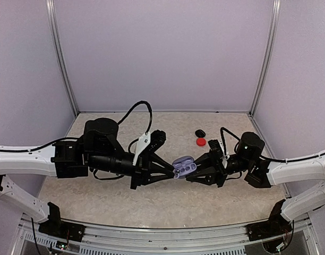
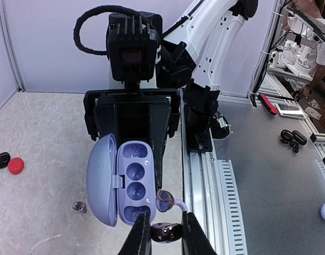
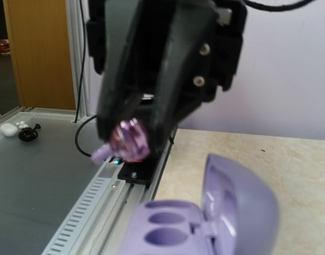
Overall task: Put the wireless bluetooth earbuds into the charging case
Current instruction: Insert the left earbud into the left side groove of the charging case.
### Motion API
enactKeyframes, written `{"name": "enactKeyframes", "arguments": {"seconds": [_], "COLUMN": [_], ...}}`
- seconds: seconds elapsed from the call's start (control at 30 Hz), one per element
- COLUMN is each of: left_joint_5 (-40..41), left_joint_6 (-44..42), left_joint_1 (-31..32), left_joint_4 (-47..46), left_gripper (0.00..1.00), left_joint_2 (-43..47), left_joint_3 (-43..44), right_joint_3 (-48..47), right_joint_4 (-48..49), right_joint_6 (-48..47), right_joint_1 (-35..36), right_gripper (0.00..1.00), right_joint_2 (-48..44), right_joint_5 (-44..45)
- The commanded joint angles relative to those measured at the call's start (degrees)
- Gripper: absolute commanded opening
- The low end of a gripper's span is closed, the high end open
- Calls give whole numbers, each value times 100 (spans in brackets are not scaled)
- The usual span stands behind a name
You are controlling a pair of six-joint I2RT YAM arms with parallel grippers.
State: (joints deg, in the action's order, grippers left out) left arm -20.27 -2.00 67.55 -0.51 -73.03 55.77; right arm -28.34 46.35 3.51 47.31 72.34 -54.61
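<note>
- We are pinching a purple earbud (image 2: 166, 232) in the left pincer (image 1: 171, 173). Its fingers are standing narrow, one on each side of the bud, and it is reaching in toward the middle, above the desk (image 1: 99, 196).
- We are bringing that earbud up to the case (image 1: 184, 167). It is sitting just beside the tray's edge, outside every pocket, so the step in hand looks like the final approach before seating.
- We are showing the case open toward the left arm, lid swung aside. All four pockets we can see are looking empty.
- We are gripping the case in the right pincer (image 1: 193, 171), closed on it and holding it clear of the desk.
- Further right and behind, a red piece (image 1: 201, 142) and a black piece (image 1: 199, 132) are lying on the desk, touching or nearly so.
- Next, we are judging that the bud needs turning so its stem matches a pocket, then lining up and pressing in before we let go. Meanwhile the right arm is steadying the case.
</note>
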Motion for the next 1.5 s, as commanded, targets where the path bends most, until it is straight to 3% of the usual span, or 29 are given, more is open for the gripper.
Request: {"name": "enactKeyframes", "arguments": {"seconds": [0.0,0.87,1.17,1.47], "left_joint_5": [117,233,336,518], "left_joint_6": [-66,11,-14,-43], "left_joint_1": [39,39,39,46], "left_joint_4": [-6,-63,-2,-17], "left_gripper": [16,18,24,40], "left_joint_2": [-119,-437,-474,-453], "left_joint_3": [235,356,391,400], "right_joint_3": [-172,-51,-51,-34], "right_joint_4": [404,713,756,814], "right_joint_6": [152,268,288,333], "right_joint_1": [107,183,191,191], "right_gripper": [4,4,4,4], "right_joint_2": [83,124,115,121], "right_joint_5": [-128,-80,-111,-124]}}
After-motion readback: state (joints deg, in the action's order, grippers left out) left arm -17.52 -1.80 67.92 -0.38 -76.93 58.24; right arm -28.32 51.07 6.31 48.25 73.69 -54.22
